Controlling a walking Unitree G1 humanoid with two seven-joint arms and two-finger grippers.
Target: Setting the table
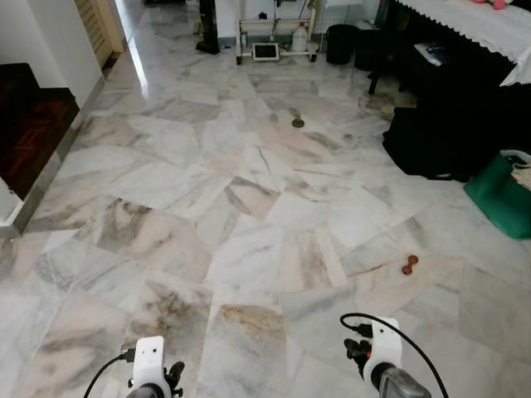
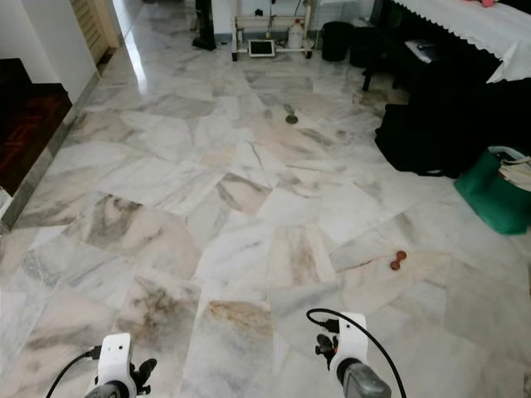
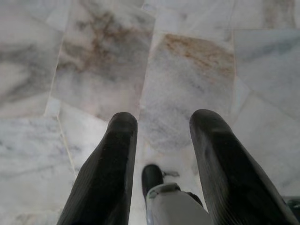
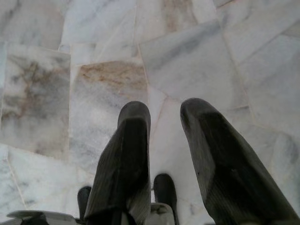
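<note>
1. At the bottom edge of the head views, the left gripper (image 3: 161,136) and the right gripper (image 4: 164,122) hang low over the marble floor (image 1: 249,207). Each wrist view shows its two black fingers spread apart with bare tiles in the gap, holding nothing.
2. Just above the right arm, in the lower right of the frame, a small reddish-brown object (image 1: 409,264) lies on the floor; what it is cannot be made out.
3. At the right edge, mid-height, stands a green bag (image 1: 502,195), with a black bag (image 1: 423,141) just beyond it.
4. At the left edge sits a dark wooden step (image 1: 33,124) beside a white wall.
5. In the upper middle, a small round dark spot (image 1: 298,123) marks the floor.
6. In the upper right corner, the table (image 1: 473,25) carries a white lace-edged cloth; its top is mostly cut off by the frame, so nothing set on it can be judged.
7. At the top centre, farthest away, a low white trolley (image 1: 278,46) holds a tablet-like screen (image 1: 266,51) and a plastic bottle (image 1: 299,37), with a black bin (image 1: 340,43) to its right.
</note>
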